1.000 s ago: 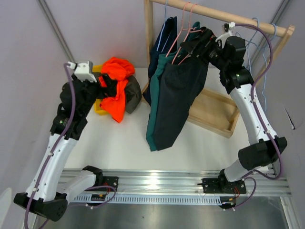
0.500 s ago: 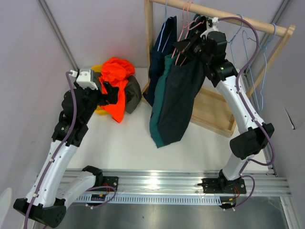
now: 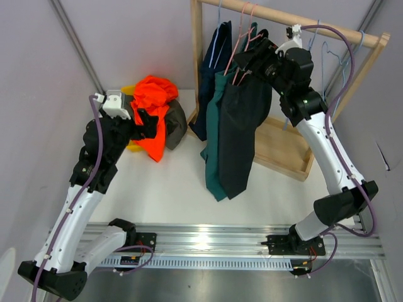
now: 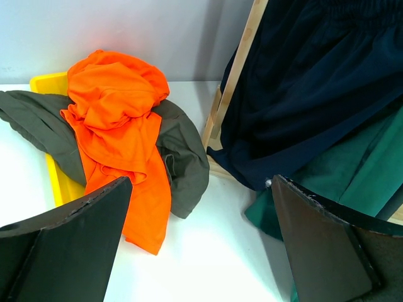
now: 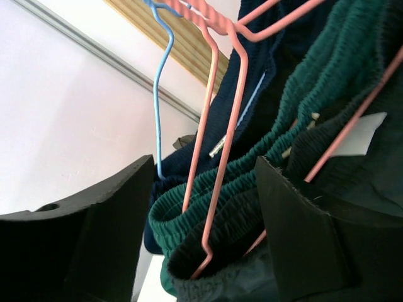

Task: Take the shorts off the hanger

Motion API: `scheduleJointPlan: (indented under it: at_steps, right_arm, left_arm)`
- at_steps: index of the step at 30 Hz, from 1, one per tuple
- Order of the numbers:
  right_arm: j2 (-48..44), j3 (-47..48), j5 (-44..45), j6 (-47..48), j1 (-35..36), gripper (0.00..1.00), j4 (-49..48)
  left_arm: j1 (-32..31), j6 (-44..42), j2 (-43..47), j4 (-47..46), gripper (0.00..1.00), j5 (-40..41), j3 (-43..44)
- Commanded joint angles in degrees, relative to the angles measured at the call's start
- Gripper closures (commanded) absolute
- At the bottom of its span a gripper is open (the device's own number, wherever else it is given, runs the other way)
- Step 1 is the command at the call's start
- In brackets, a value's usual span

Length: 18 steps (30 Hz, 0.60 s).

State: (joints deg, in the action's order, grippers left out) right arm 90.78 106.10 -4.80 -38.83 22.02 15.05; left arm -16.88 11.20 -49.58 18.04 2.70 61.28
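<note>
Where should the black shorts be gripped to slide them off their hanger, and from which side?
Probably the gathered waistband of the black shorts, beside the pink hanger wire, approached from the robot's right. The elastic bunches thickly there for the jaws, and the teal shorts crowd the other face.

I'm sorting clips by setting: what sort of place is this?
Probably a robotics lab cell, not a home: arms bolted to an aluminium rail, bare grey partition walls, a wooden rack of shorts.

R gripper jaws closing; black shorts, teal shorts less slanted.
</note>
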Motion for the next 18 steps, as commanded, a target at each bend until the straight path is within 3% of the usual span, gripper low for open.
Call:
scheduleJointPlan:
  at_steps: [1,11,13,15,18]
  right_arm:
    - [-3.15,-2.04,1.63,0.95,0.13,0.30,-1.86]
    - [0.09,-2.04,0.75,-0.37,0.13,0.34,-4.06]
    - [1.06,-1.43,0.75,-0.55,0.13,0.49,-4.15]
    - [1.41,-0.90,0.93,-0.81,0.13,0.75,-4.06]
    - [1.94,-0.72,0.93,-0.72,0.13,0.88,-4.06]
  left_arm:
    - [-0.69,1.10,0.72,-2.13,0.01,-0.85,-0.02]
    - [-0.78,0.31,1.24,-0.82,0.01,-0.24,-0.10]
    - [-0.78,-0.04,1.33,-0.55,0.01,0.02,-0.28]
    - [-0.78,-0.30,1.33,-0.46,0.01,0.29,-0.19]
    - [-0.78,-0.57,1.24,-0.47,0.01,0.46,-0.45]
